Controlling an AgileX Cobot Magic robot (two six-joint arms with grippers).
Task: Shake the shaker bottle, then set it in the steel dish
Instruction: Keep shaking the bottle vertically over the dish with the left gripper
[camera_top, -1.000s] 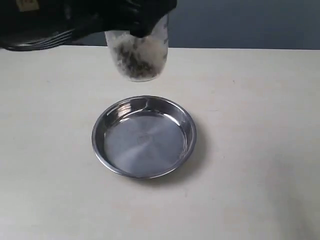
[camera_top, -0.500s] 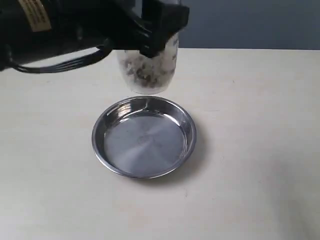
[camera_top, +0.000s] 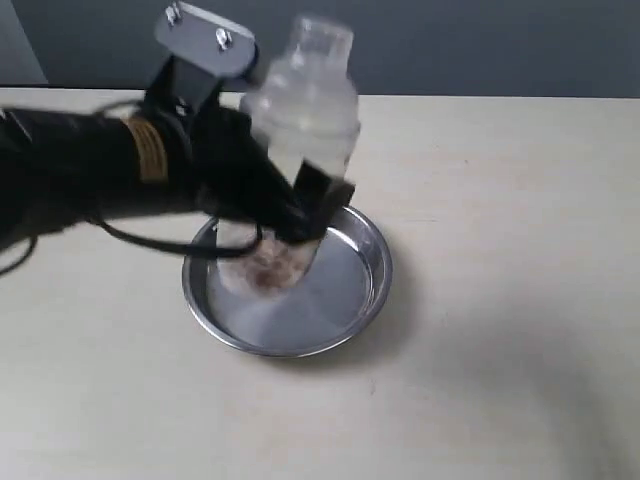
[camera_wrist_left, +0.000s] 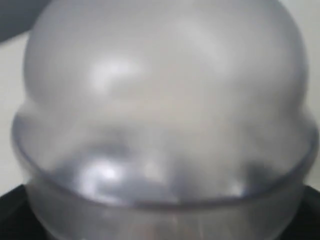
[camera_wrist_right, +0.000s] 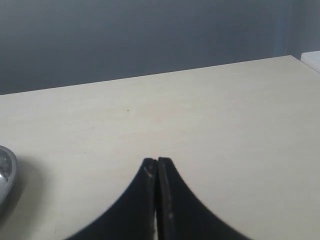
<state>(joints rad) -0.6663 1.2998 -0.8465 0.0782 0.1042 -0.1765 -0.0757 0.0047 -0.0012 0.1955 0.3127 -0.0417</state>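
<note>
The frosted shaker bottle (camera_top: 300, 110) is held tilted in the air above the steel dish (camera_top: 365, 275), its base with brownish grains over the dish's left part and its cap leaning up to the right. My left gripper (camera_top: 290, 215) is shut on the bottle's lower body, the black arm reaching in from the left. The base is clear of the dish floor. In the left wrist view the bottle's domed shoulder (camera_wrist_left: 165, 100) fills the picture, blurred. My right gripper (camera_wrist_right: 157, 161) is shut and empty above bare tabletop, with the dish's rim (camera_wrist_right: 5, 175) at the edge of its view.
The pale tabletop (camera_top: 500, 200) stretches to the right of the dish and in front of it. A dark wall runs behind the table's far edge (camera_top: 500, 97). My left arm's black body and cables (camera_top: 90, 180) cover the table's left side.
My left gripper has come down from above the dish's far side and lowered the bottle in the air above the dish. The bottle now leans, with its cap in sight. The dish has stayed put.
</note>
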